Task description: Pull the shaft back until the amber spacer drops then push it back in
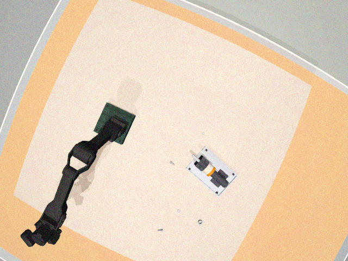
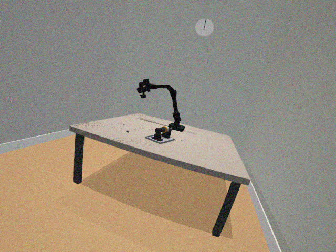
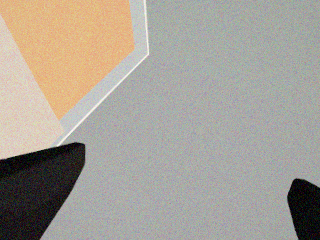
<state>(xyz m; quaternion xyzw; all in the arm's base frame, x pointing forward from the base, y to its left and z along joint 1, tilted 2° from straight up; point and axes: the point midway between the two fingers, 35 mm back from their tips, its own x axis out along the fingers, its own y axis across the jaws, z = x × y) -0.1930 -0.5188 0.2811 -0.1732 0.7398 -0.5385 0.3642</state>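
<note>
Hand (image 1: 41,238) (image 2: 142,93) (image 3: 187,171), spread wide and holding nothing, hangs beyond the desk's (image 1: 168,92) (image 2: 206,151) edge, well apart from the shaft (image 1: 195,157), whose protruding end points roughly toward the arm's base (image 1: 100,123) (image 2: 181,128).

A pale table (image 1: 179,73) (image 2: 184,146) (image 3: 20,100) stands on orange flooring (image 1: 292,196) (image 2: 40,189) (image 3: 75,45) between grey walls (image 1: 280,25) (image 2: 108,54) (image 3: 210,125).

Housing block (image 1: 219,179) (image 2: 158,134) blocks shaft's (image 1: 196,157) far end.
</note>
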